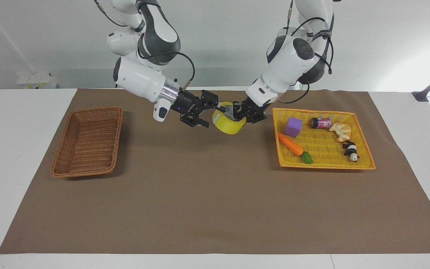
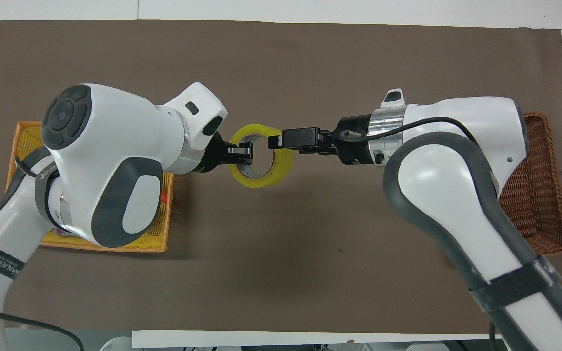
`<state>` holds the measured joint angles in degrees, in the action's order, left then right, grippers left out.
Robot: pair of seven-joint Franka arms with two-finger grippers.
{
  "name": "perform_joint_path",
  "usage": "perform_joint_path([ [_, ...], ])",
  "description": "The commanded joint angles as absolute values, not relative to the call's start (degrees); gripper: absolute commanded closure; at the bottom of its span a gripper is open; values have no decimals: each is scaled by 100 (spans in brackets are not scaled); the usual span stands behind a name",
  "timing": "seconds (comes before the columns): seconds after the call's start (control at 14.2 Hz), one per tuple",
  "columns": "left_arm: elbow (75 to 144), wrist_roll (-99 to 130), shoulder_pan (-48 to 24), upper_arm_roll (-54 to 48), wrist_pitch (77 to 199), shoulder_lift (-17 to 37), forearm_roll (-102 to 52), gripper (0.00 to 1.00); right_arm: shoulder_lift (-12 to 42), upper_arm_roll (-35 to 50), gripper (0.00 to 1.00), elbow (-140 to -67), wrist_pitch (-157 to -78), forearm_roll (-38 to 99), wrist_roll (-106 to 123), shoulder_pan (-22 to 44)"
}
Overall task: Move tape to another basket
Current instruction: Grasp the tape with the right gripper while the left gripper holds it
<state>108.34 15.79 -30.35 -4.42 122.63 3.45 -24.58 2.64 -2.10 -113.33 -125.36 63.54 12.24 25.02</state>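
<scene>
The yellow tape (image 1: 229, 126) (image 2: 257, 178) hangs tilted in the air over the brown mat, between the two baskets. My left gripper (image 1: 239, 113) (image 2: 247, 152) is shut on the roll's wall at the end toward the yellow tray, one finger inside the ring. My right gripper (image 1: 215, 113) (image 2: 275, 142) stands open at the roll's other end, and its upper finger reaches over the rim. The brown wicker basket (image 1: 88, 140) (image 2: 537, 195) stands at the right arm's end of the table with nothing in it.
A yellow woven tray (image 1: 323, 165) (image 2: 23, 132) at the left arm's end holds a purple cube (image 1: 293, 127), a carrot (image 1: 290, 144), a small can (image 1: 320, 123), a crumpled pale thing (image 1: 341, 130) and a panda toy (image 1: 350, 150). A brown mat (image 1: 200, 194) covers the table.
</scene>
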Motion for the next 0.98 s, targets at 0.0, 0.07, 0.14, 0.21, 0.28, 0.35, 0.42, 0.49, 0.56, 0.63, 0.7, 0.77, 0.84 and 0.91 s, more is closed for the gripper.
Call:
perform_joint_path([
  [0.0, 10775, 1547, -3032, -413, 12243, 343, -2558, 98, 132, -211, 0, -11479, -12542, 6451, 1125, 2558],
  [0.07, 10775, 1547, -3032, -413, 12243, 343, -2558, 98, 132, -211, 0, -11479, -12542, 6451, 1116, 2558],
  [0.14, 10775, 1547, -3032, -413, 12243, 343, -2558, 98, 123, -211, 2, -11479, -12542, 6451, 1116, 2558],
  [0.21, 10775, 1547, -3032, -413, 12243, 343, -2558, 98, 123, -211, 12, -11496, -12533, 6451, 1116, 2558],
  [0.28, 10784, 1547, -3024, -404, 12243, 343, -2558, 98, 123, -211, 27, -11496, -12525, 6451, 1125, 2540],
  [0.35, 10775, 1547, -3023, -404, 12243, 351, -2558, 98, 123, -211, 48, -11496, -12516, 6451, 1125, 2540],
  [0.42, 10775, 1547, -3023, -404, 12243, 343, -2558, 98, 123, -211, 67, -11505, -12498, 6451, 1116, 2540],
  [0.49, 10784, 1547, -3015, -413, 12243, 351, -2558, 98, 123, -211, 83, -11496, -12489, 6442, 1108, 2540],
  [0.56, 10784, 1538, -3015, -413, 12278, 352, -2558, 98, 123, -211, 88, -11496, -12489, 6434, 1116, 2540],
  [0.63, 10775, 1538, -3015, -413, 12252, 352, -2558, 98, 123, -211, 96, -11496, -12489, 6434, 1116, 2540],
  [0.7, 10784, 1538, -3015, -413, 12252, 352, -2558, 98, 123, -211, 100, -11487, -12489, 6434, 1116, 2540],
  [0.77, 10775, 1547, -3015, -404, 12261, 352, -2558, 98, 123, -211, 100, -11487, -12489, 6434, 1116, 2523],
  [0.84, 10775, 1547, -3015, -404, 12252, 352, -2558, 98, 123, -211, 100, -11487, -12463, 6434, 1116, 2514],
  [0.91, 10775, 1564, -3032, -404, 12269, 352, -2558, 97, 123, -211, 100, -11479, -12411, 6434, 1116, 2505],
])
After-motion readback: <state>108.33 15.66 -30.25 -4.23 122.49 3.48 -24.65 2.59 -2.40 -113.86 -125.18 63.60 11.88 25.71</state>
